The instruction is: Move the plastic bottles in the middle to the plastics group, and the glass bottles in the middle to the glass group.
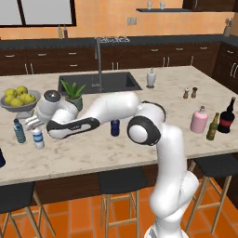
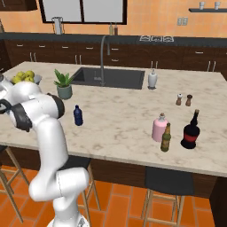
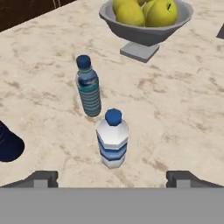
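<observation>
Spread wide and empty, gripper [image 3: 112, 178] hovers just behind the upright clear bottle [image 3: 112, 139], standing beside the teal water bottle [image 3: 89, 87]; the navy bottle [image 1: 115, 127] waits mid-counter, rightward.

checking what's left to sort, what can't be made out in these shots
- Dark blue item, hand view: cut by the left edge, shape unclear; left base view, cut at the left edge.
- Gripper, hand view: just the fingertips rise above the bottom band, standing wide apart, clear of the clear bottle; left base view, too small to read.
- Labels on the brown bottle and black bottle: too small to read.
</observation>
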You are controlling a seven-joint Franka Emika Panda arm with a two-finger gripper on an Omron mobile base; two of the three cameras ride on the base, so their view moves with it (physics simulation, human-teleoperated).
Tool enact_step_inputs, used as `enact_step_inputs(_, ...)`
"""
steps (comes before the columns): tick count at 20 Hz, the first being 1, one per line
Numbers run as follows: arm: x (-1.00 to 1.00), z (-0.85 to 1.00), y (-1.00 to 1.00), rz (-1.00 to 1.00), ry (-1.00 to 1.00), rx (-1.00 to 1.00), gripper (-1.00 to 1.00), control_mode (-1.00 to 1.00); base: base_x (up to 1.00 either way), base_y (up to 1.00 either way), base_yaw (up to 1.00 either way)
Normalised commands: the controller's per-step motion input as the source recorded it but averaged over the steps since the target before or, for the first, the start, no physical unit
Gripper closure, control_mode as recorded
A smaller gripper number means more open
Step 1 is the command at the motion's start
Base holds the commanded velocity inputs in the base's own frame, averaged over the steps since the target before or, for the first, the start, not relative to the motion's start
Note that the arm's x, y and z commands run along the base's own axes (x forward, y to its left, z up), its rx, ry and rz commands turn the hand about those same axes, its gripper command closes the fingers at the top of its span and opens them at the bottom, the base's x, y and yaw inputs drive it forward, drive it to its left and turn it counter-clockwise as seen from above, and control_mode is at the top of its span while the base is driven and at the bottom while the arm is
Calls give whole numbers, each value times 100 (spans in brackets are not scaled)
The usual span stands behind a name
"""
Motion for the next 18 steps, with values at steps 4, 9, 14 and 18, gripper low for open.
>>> enact_step_inputs(4, -71, 23, -75, -3, -2, 8, -100, -100, 0, 0, 0)
enact_step_inputs(9, -45, 37, -97, -4, 0, 1, -100, -100, 0, 0, 0)
enact_step_inputs(14, -36, 55, -100, -7, 3, 0, -100, -100, 0, 0, 0)
enact_step_inputs(18, -11, 61, -95, -7, 13, 0, -100, -100, 0, 0, 0)
